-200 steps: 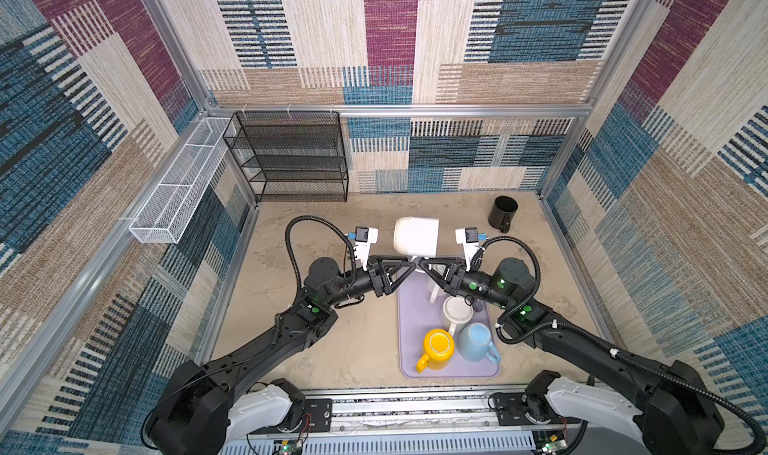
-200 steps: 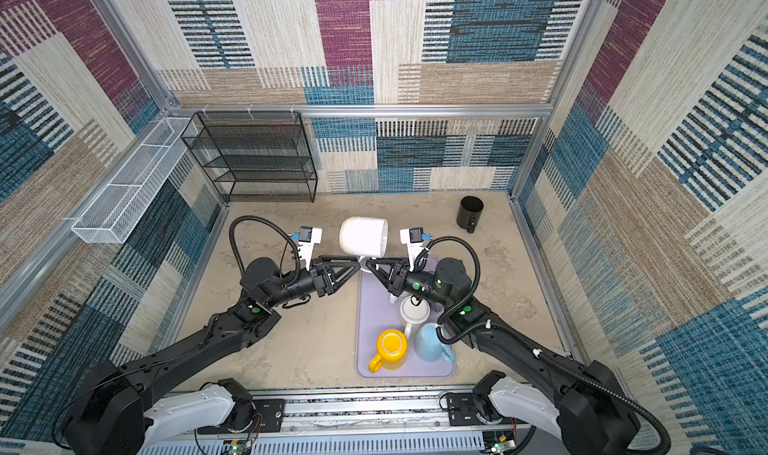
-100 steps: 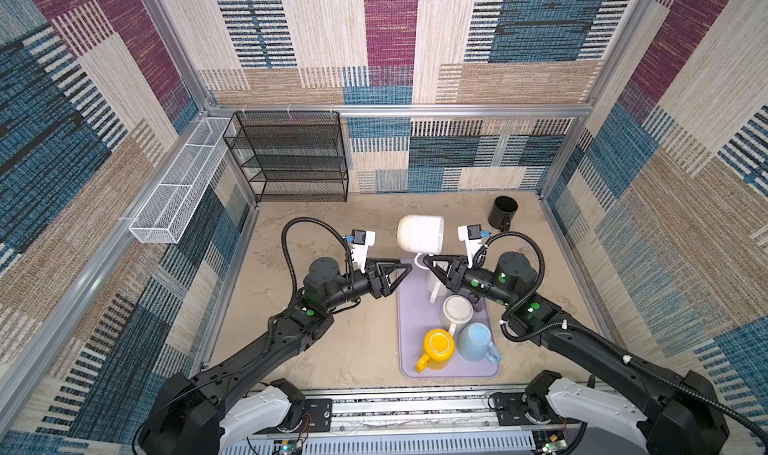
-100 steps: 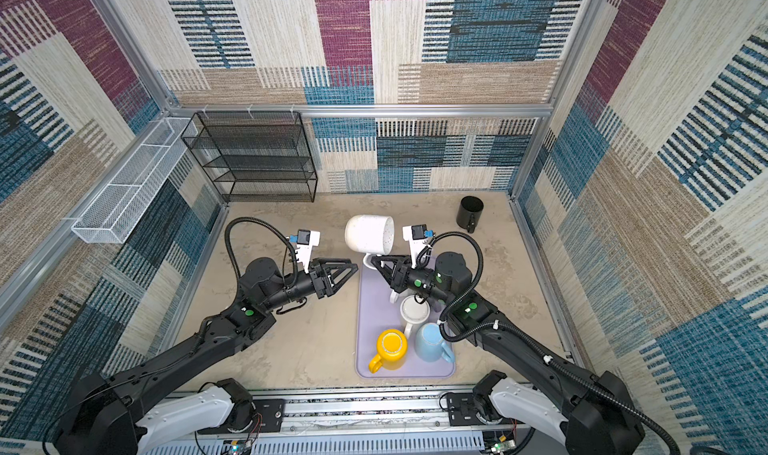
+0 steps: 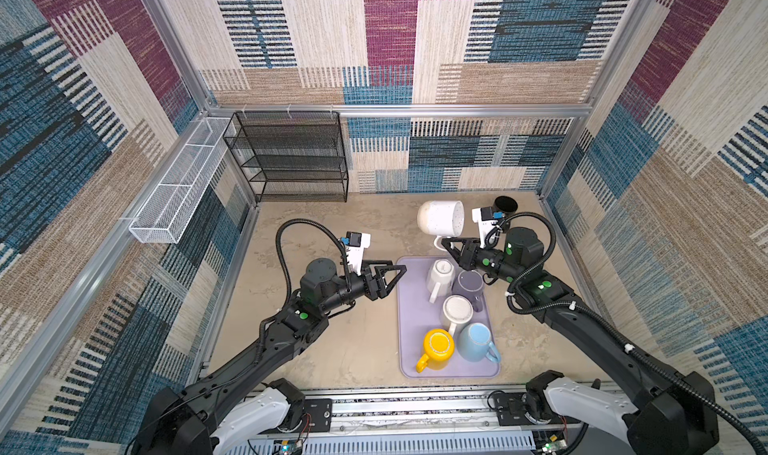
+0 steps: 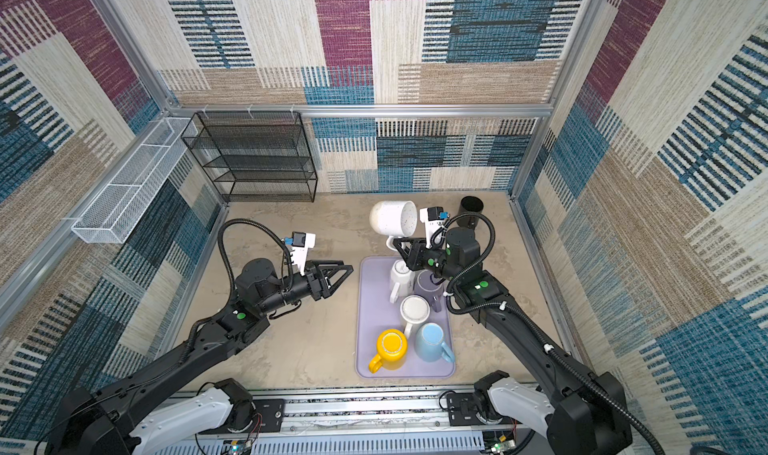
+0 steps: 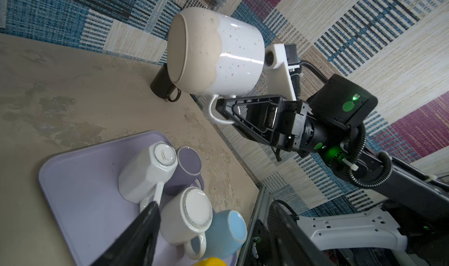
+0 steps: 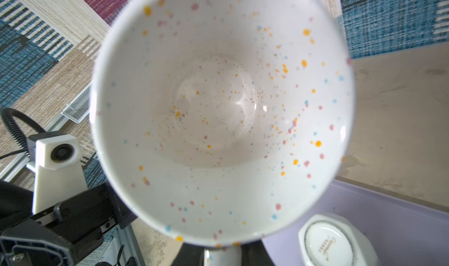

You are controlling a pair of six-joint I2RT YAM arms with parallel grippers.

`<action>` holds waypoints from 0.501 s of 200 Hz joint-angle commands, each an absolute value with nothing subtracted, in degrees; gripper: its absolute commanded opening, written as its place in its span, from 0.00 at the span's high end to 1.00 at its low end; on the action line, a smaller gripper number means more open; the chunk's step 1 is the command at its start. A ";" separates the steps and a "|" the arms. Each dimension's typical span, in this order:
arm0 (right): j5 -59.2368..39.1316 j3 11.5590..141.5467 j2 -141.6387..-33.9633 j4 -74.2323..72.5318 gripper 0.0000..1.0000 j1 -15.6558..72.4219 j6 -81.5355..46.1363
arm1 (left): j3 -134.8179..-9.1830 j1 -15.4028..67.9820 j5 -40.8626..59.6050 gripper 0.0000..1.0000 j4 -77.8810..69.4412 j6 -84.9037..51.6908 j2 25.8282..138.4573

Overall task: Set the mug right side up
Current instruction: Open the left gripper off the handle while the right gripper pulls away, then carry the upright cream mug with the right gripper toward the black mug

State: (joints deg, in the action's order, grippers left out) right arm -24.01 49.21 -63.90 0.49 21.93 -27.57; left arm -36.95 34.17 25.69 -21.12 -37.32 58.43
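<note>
black arms (image 5: 270,349) with green dots (image 5: 304,316), ribbed cables (image 5: 282,241).

Mug (image 8: 222,111) pretty much fills the shot, open mouth facing the camera, speckled orange, pink and blue inside. Behind it there's a purple tray (image 8: 401,218) on the counter (image 8: 398,111) with a white cup (image 8: 328,245) sitting upside down.

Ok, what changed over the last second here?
The left gripper stayed nearly still to the left of the speckled mug, jaws open. The right gripper, shut on the handle, carried it slightly right and farther back. The tray and its mugs stayed put.
</note>
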 commanded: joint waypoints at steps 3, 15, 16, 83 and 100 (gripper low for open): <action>-24.09 52.82 -65.89 2.23 1.00 19.78 -21.68 | -37.52 34.10 24.34 0.29 -18.48 -34.93 57.17; -23.37 54.92 -67.51 4.52 1.00 18.78 -20.03 | -37.48 34.10 23.96 0.29 -17.68 -34.65 56.40; -23.33 55.06 -67.59 4.63 1.00 18.71 -19.86 | -37.51 34.10 23.93 0.29 -17.63 -34.64 56.37; -13.84 67.34 -78.93 16.14 1.00 15.83 -12.73 | -38.37 34.09 22.76 0.29 -12.04 -33.17 53.96; -12.26 69.96 -81.90 17.90 1.00 15.45 -11.59 | -39.01 34.08 22.16 0.29 -9.47 -32.49 53.72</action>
